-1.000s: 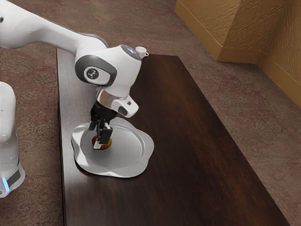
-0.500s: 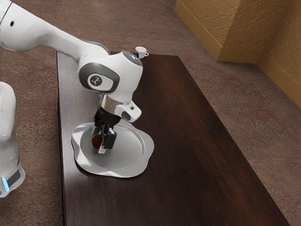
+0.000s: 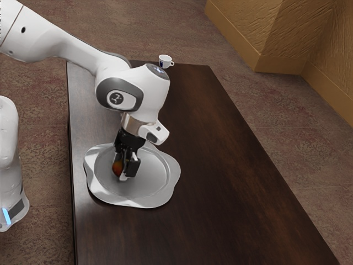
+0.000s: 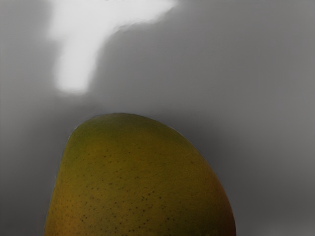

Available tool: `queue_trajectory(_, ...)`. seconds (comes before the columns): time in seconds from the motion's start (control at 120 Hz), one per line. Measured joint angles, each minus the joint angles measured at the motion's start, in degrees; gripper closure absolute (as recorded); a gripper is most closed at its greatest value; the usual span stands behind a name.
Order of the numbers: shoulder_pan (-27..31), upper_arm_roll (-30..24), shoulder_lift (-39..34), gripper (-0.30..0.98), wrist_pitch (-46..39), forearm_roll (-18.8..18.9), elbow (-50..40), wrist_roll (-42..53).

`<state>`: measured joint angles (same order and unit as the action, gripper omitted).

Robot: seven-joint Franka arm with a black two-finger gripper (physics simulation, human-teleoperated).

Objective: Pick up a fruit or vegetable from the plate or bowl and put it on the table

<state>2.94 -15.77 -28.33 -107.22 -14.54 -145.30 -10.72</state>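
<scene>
In the exterior view, the white arm with grey trim (image 3: 129, 91) came in from the exterior view's upper left and bent down over the counter of dark brown wood (image 3: 231, 176). Its black claw (image 3: 124, 169) pointed downward above the exterior view's left part of a silvery metal plate with a wavy rim (image 3: 140, 202). The mango, orange-red with dark shading on this side (image 3: 116, 169), was right at the claw, within the plate's outline. How far the claw stood open, and whether it had hold of the mango, I could not tell; nor could I tell whether the mango touched the plate. A small white cup with a dark blue mark (image 3: 164, 61) stood at the counter's far end, its handle toward the exterior view's right. Beyond the counter lay a mottled reddish-brown carpet (image 3: 298, 132), with a textured golden-brown wall (image 3: 325, 33) at the far right. A rounded white machine part with a blue light (image 3: 10, 149) stood at the exterior view's left, apart from the counter.

In the wrist view, the mango's rounded end showed close under the claw, green and yellow with dark specks, against the plate's smooth grey surface, which carried a bright white glare.
</scene>
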Motion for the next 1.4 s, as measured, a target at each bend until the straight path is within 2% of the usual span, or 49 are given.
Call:
queue_trajectory(0.208,0.86,0.07,0.34,0.44,-0.06,0.15,-0.01,-0.67)
queue_trajectory(0.35,0.87,0.33,-0.17,0.51,0.51,0.64,0.33,-1.72)
queue_trajectory(0.475,1.24,0.46,-1.39,0.43,1.96,1.09,1.79,-2.73)
queue_trajectory(0.683,2.82,1.36,-3.7,0.42,6.4,3.08,7.12,-4.41)
queue_trajectory(0.875,3.93,6.97,-3.65,0.42,9.9,8.2,15.85,-6.36)
queue_trajectory(0.983,4.62,12.64,-1.97,0.42,10.83,11.76,19.95,-7.53)
queue_trajectory(1.175,4.78,21.87,4.22,0.42,11.51,16.56,26.05,-9.01)
queue_trajectory(1.4,5.0,29.45,14.19,0.42,11.22,18.87,32.42,-9.48)
